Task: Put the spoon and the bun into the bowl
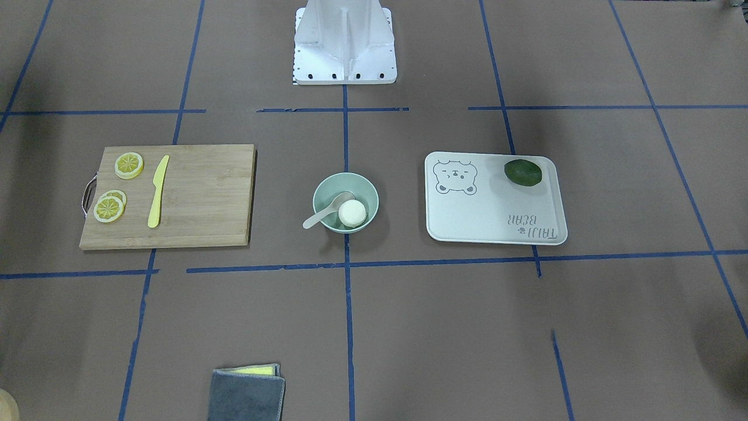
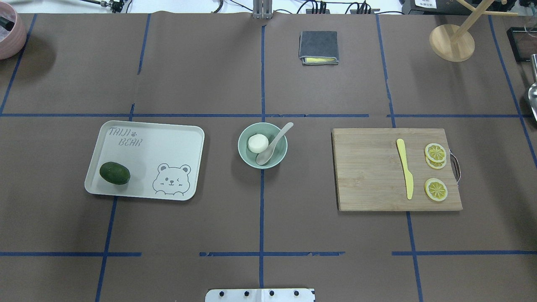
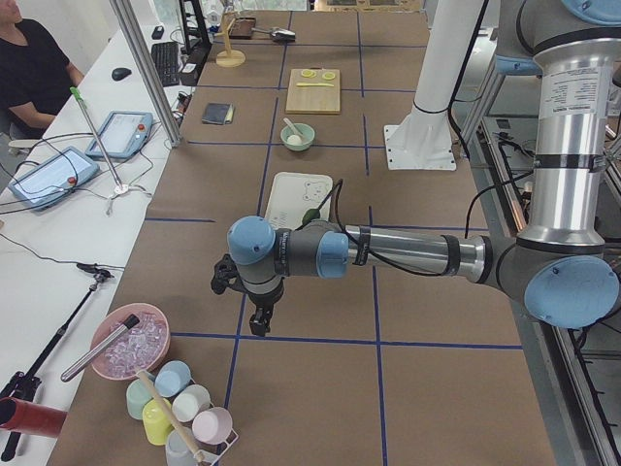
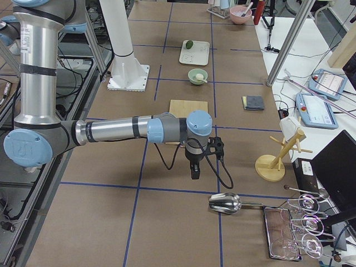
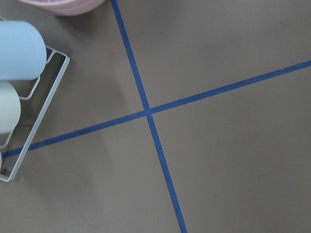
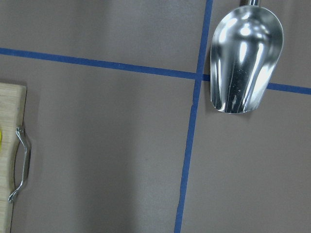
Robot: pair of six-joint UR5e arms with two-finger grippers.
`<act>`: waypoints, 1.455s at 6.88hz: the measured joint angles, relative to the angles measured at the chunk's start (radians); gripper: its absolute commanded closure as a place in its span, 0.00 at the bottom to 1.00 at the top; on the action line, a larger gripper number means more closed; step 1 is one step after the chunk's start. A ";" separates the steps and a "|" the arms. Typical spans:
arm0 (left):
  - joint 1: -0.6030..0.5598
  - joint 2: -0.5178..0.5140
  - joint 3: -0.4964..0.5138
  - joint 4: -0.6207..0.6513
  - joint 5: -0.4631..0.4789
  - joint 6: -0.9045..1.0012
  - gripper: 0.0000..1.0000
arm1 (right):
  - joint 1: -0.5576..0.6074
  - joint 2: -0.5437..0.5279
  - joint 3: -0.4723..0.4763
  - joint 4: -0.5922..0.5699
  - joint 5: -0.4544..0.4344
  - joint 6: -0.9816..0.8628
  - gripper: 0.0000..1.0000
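The bun is sitting in the bowl in the middle of the bench beside the spoon, whose handle is leaning over the rim, so the task is looking done, while the left end effector and right end effector are hanging well clear, both empty, whether open or closed impossible to tell.

Brown table with a blue tape grid. 3 things sit in a row across the middle: mint bowl dead centre, bear tray toward the left edge, cutting board toward the right edge. Folded grey cloth is by the far edge, wooden stand in the far-right corner, pink bowl in the far-left corner.
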 measured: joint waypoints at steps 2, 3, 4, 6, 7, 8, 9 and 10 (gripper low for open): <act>0.000 -0.003 0.000 -0.039 -0.006 0.000 0.00 | -0.005 0.000 -0.001 0.001 0.006 0.002 0.00; 0.000 -0.003 0.000 -0.060 -0.009 0.000 0.00 | -0.007 0.001 -0.004 0.003 0.006 0.003 0.00; 0.001 -0.003 0.000 -0.069 -0.010 0.000 0.00 | -0.010 0.001 -0.006 0.004 0.007 0.003 0.00; 0.002 -0.004 0.002 -0.077 -0.010 0.001 0.00 | -0.012 0.006 -0.004 0.007 0.021 0.002 0.00; 0.002 -0.003 0.003 -0.086 -0.010 0.001 0.00 | -0.012 0.003 -0.004 0.007 0.032 0.001 0.00; 0.002 -0.002 0.004 -0.101 -0.010 0.001 0.00 | -0.012 0.001 -0.012 0.007 0.038 -0.001 0.00; 0.003 -0.002 0.005 -0.111 -0.010 0.001 0.00 | -0.013 0.002 -0.027 0.008 0.038 -0.005 0.00; 0.003 -0.001 0.003 -0.116 -0.011 0.001 0.00 | -0.013 0.005 -0.039 0.008 0.038 -0.008 0.00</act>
